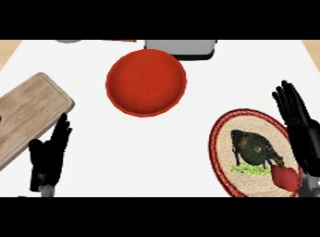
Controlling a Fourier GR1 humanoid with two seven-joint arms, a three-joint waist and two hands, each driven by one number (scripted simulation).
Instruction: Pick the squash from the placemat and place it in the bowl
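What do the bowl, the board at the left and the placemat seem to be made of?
The bowl: plain red, matte, without shine; perhaps plastic or ceramic. The board: wood, pale brown with visible grain lines. The placemat: probably woven straw or fibre, a beige ringed texture inside a dark red border.

No words, numbers or signs can be read here (not on the red bowl (146,83), not on the round placemat (223,152), and not on the wooden board (26,111) either).
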